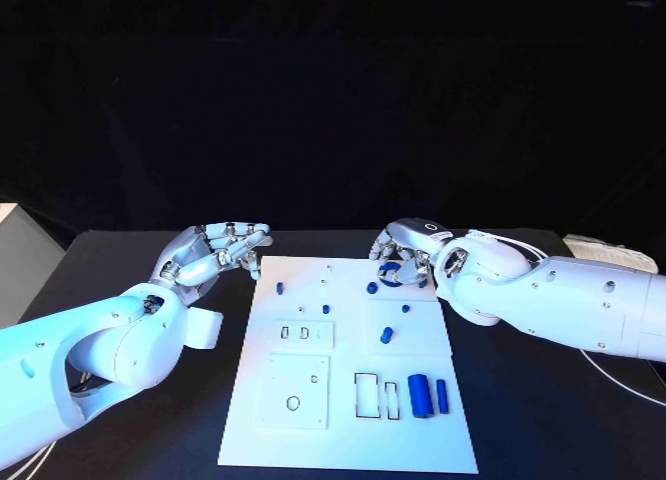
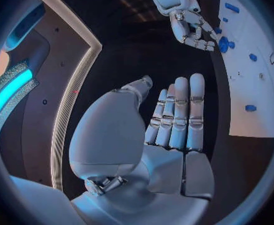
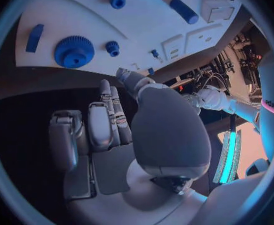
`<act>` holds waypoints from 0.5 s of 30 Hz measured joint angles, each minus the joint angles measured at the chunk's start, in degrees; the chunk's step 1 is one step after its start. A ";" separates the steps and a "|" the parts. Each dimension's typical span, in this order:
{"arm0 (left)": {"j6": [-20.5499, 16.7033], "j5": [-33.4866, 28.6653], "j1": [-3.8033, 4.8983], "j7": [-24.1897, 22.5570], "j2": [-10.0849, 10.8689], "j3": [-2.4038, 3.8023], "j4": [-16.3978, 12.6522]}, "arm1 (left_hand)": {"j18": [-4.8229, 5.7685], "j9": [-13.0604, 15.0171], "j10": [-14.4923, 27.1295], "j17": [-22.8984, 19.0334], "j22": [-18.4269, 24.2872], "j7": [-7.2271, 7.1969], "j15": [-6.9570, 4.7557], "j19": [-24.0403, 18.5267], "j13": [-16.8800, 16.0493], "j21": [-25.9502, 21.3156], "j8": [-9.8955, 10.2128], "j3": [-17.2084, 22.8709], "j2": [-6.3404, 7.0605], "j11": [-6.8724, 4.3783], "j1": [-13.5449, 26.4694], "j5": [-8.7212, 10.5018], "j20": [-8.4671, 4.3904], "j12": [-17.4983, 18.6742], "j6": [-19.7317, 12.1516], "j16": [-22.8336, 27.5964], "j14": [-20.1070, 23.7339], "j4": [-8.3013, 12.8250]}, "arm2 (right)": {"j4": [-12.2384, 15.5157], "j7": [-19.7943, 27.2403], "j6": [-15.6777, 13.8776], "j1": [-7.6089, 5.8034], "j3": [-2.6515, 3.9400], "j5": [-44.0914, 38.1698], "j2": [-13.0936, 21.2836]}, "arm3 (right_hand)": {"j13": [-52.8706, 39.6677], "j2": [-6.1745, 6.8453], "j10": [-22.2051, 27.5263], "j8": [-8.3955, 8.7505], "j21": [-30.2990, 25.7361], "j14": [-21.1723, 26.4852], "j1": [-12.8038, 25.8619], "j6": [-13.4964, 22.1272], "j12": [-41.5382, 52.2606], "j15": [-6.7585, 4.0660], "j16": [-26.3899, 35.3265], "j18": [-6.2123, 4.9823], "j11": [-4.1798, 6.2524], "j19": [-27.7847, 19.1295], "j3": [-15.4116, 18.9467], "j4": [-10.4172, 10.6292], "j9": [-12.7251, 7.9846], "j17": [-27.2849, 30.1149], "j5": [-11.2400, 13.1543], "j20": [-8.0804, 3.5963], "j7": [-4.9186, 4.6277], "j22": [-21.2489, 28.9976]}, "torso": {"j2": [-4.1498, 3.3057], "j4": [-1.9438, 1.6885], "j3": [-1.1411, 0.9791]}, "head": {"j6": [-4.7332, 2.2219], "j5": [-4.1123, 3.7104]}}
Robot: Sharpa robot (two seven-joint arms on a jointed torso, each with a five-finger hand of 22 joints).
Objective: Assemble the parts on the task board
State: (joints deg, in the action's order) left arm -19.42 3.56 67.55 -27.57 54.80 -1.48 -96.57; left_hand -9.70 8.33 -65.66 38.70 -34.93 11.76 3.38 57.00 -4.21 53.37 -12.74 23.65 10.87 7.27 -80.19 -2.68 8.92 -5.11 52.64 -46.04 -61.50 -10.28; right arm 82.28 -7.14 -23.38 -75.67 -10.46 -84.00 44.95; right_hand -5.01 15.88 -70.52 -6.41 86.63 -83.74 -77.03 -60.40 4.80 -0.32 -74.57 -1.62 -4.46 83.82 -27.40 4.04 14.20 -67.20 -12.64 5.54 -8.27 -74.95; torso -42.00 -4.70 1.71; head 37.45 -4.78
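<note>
— Parts lie scattered over the task board (image 1: pixel 276 440), a flat white plate in the middle of the black surface (image 1: pixel 131 420). A toothed blue gear (image 3: pixel 74 51) sits at the far edge, just beside the right hand (image 1: pixel 405 255); a blue cylinder (image 1: pixel 418 395) and a flat blue bar (image 1: pixel 443 396) rest near the rectangular cut-outs.

— And the hands?

— Both hold nothing. Left hand (image 1: pixel 218 252) hovers off the board's far left corner, fingers loosely curled but apart; in its own wrist view they stand straight, side by side. Right hand's fingers are nearly shut, hanging over the gear.

— What worries you?

— Smooth, hard plastic against metal fingers. My guess: the gear could skid across the slick plate if pressed off-centre, and the round cylinder might roll. The small pegs look easy to knock.
</note>
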 measured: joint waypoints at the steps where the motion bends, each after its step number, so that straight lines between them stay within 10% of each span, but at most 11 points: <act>1: 0.08 0.02 0.00 0.06 -0.02 0.00 0.03 | 0.00 0.00 0.00 0.00 -0.01 0.00 0.00 0.00 0.00 0.00 0.00 0.00 0.00 0.00 0.00 0.00 0.00 0.00 0.00 -0.07 0.00 0.00 | 0.00 -0.12 0.07 0.10 -0.02 -0.01 -0.06 | -0.05 0.20 0.00 -0.03 0.00 0.00 0.20 -0.19 -0.23 0.00 -0.72 0.00 0.00 0.00 -0.30 0.16 0.15 -0.68 -0.23 0.00 -0.13 0.00 | -0.10 -0.02 0.01 | -0.04 0.00; 15: 0.99 0.17 0.00 0.87 -0.02 0.00 0.03 | 0.00 -0.01 0.01 -0.01 -0.10 0.00 0.01 -0.21 0.01 0.26 0.00 0.16 0.00 0.00 0.00 0.00 -0.21 0.00 0.00 -0.07 0.39 -0.16 | -0.40 -2.13 2.86 1.12 -0.11 -1.59 -1.13 | -0.14 0.51 0.00 -0.44 0.00 0.01 0.51 -0.56 -0.75 0.00 -2.10 -0.02 0.00 0.00 -0.76 0.31 0.74 -1.85 -1.13 0.00 -0.17 0.00 | -1.38 -0.32 0.07 | -0.44 -0.30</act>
State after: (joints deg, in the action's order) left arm -18.43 3.73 67.55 -26.71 54.78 -1.48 -96.53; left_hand -9.70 8.32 -65.65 38.69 -35.03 11.75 3.40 56.80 -4.20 53.63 -12.74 23.81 10.87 7.27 -80.19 -2.68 8.71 -5.11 52.64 -46.10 -61.11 -10.44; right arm 81.88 -9.27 -20.52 -74.55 -10.57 -85.60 43.82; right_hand -5.15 16.39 -70.51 -6.85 86.63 -83.73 -76.52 -60.97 4.06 -0.32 -76.67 -1.63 -4.46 83.82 -28.16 4.35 14.95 -69.05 -13.78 5.54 -8.44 -74.94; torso -43.37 -5.03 1.77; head 37.01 -5.08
